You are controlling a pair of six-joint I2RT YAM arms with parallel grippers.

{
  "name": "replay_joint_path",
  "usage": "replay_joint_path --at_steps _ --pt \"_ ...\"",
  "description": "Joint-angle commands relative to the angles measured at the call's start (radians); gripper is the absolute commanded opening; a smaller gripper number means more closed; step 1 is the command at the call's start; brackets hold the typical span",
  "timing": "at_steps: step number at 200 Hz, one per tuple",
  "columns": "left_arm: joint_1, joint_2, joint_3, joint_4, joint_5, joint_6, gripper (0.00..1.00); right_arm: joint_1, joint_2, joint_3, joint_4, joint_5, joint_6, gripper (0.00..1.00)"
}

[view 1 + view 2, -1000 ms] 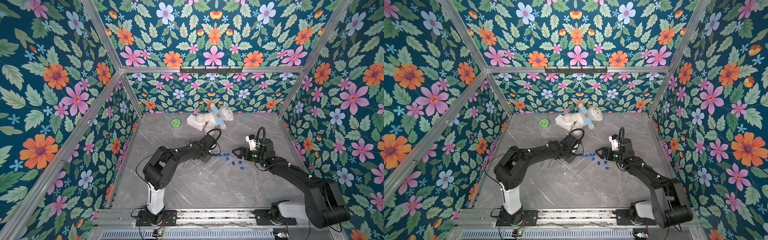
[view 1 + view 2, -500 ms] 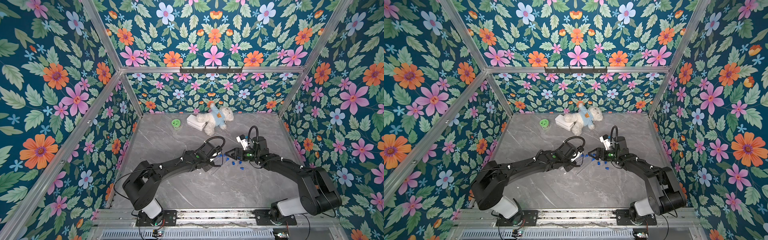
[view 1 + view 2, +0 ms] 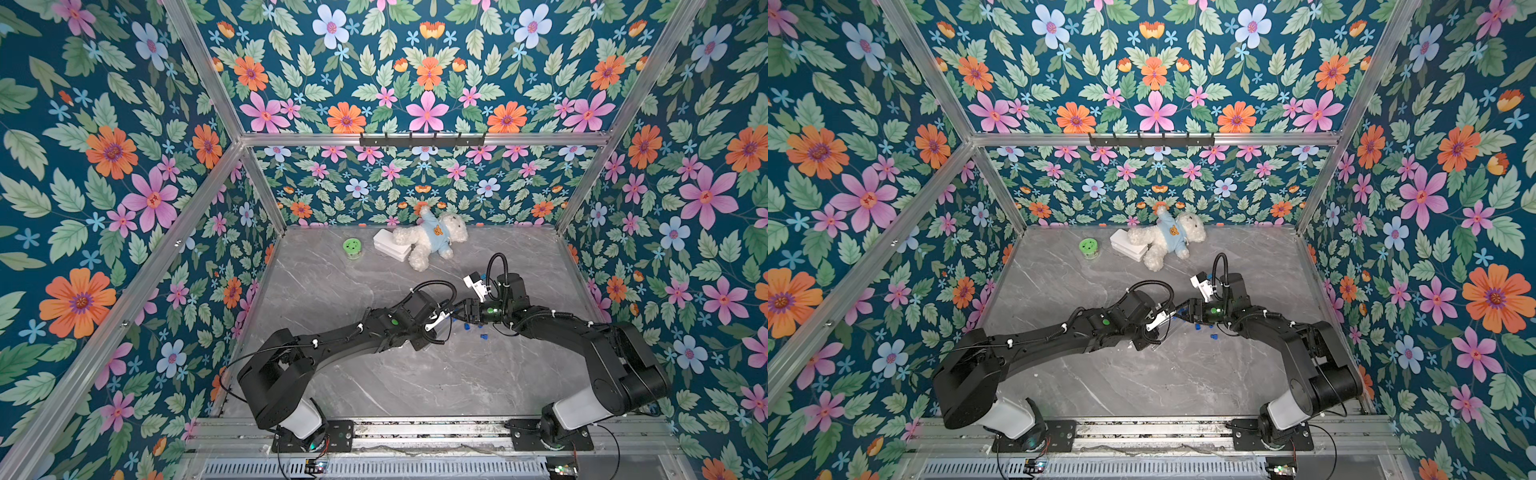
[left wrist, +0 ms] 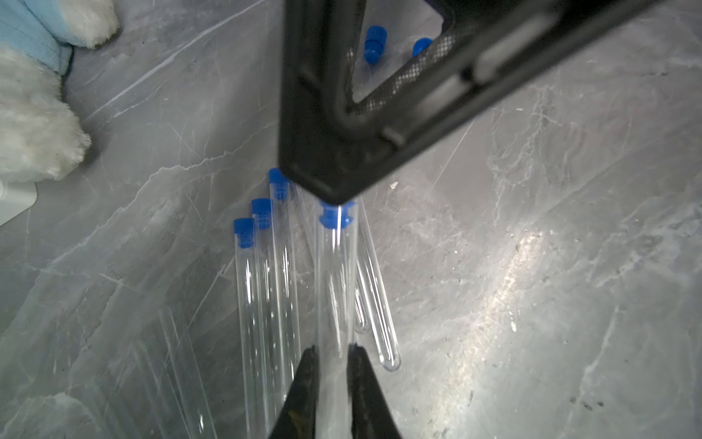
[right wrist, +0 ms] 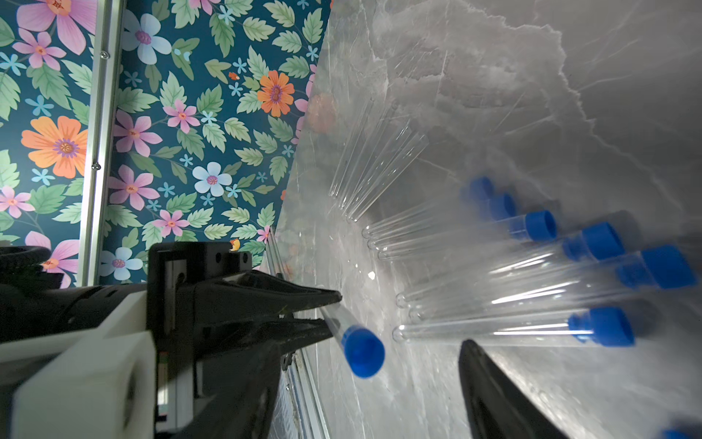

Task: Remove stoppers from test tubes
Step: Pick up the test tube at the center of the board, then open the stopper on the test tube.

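Left gripper (image 4: 332, 349) was clamped narrow on a test tube (image 4: 335, 289), held off the marble table (image 4: 532, 266), with its blue stopper (image 4: 334, 220) in place. Right gripper (image 3: 462, 311) sat at that stopper, jaws apart, not closed on it. Other stoppered tubes (image 4: 262, 304) lay on the table beneath, loose stoppers (image 4: 375, 43) nearby.

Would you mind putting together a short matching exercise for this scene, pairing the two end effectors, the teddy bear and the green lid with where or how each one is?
Things:
1. left end effector
2. right end effector
3. teddy bear
4. green lid

States:
A. lies against the white box
B. shut on a clear test tube
C. sits alone on the marble table, apart from the box
D. open, jaws apart at the held tube's blue stopper

Pairs: 1-B, 2-D, 3-A, 4-C.
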State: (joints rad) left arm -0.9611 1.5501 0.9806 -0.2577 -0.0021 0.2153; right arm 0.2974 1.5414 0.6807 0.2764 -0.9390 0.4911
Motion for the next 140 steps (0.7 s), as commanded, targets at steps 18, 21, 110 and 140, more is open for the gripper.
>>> replay_joint_path --at_steps 18,21,110,140 --pt "-0.001 0.002 -0.001 0.017 0.006 0.018 0.01 0.003 0.01 0.005 0.038 -0.029 0.009 0.6" --pt "0.001 0.002 0.0 0.019 0.005 0.018 0.01 0.003 0.011 0.006 0.04 -0.03 0.011 0.59" --pt "0.0 -0.005 -0.003 0.024 0.008 0.022 0.01 0.014 0.037 0.012 0.066 -0.062 0.031 0.43" --pt "0.0 -0.004 -0.006 0.025 0.008 0.024 0.01 0.016 0.04 0.014 0.064 -0.067 0.032 0.37"
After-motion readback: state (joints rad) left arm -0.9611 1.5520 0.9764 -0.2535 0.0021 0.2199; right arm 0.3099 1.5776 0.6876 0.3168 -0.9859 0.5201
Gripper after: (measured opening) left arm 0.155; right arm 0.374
